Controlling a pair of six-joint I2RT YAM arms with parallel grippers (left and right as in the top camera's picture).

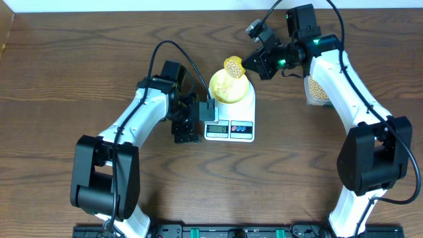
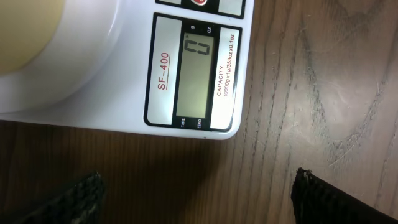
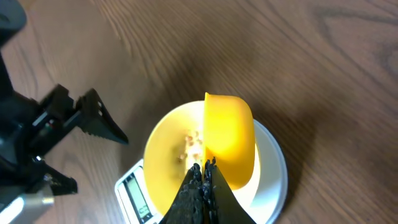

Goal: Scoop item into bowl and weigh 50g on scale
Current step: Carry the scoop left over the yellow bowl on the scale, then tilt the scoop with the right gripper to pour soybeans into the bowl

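The white scale stands mid-table with the pale yellow bowl on it. My right gripper is shut on the handle of a yellow scoop that holds beans, just above the bowl's far rim. In the right wrist view the right gripper holds the scoop tilted over the bowl, and a few beans lie inside. My left gripper stands open beside the scale's display, with nothing between its fingertips.
A clear tub of beans sits at the right, partly hidden under my right arm. The left arm's fingers point at the scale from its left side. Bare wooden table surrounds everything.
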